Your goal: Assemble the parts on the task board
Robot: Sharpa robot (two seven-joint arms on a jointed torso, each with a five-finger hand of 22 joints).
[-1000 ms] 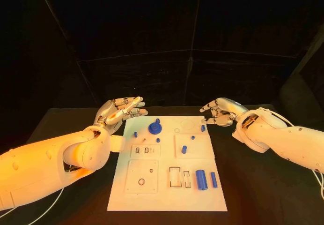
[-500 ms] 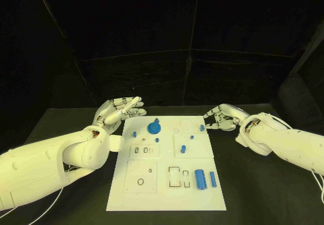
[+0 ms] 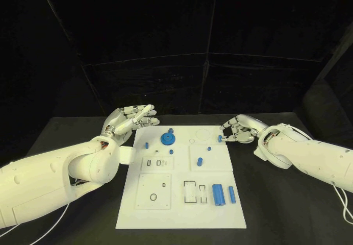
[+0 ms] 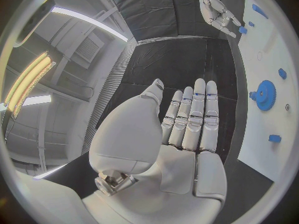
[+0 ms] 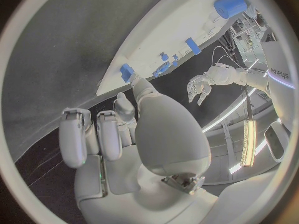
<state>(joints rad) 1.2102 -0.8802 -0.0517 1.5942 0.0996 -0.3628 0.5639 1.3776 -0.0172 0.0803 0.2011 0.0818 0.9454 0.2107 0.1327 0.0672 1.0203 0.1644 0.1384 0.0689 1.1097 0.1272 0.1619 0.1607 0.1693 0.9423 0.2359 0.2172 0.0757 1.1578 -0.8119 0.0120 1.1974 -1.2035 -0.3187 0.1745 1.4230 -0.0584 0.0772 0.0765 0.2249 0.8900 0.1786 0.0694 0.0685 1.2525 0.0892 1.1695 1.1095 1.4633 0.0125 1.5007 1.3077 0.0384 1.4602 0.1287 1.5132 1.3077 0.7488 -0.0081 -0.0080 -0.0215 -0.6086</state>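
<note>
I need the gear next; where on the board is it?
In the head view, the blue gear sits at the task board's far left, nearer the left robot hand.

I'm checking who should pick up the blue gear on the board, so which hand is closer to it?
Left. The left hand hovers just beyond the board's far left corner, near the blue gear; the right hand sits past the board's right edge.

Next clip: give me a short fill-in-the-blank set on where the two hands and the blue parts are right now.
1. The right hand has a fingertip at a small blue part near the task board's far ____ corner.
2. The left hand hovers off the board's left side, holding ____.
3. The blue gear lies on the ____ end of the board, away from the robot.
4. The large blue cylinder lies on the board's ____ half.

Missing words: right; nothing; far; near
</note>
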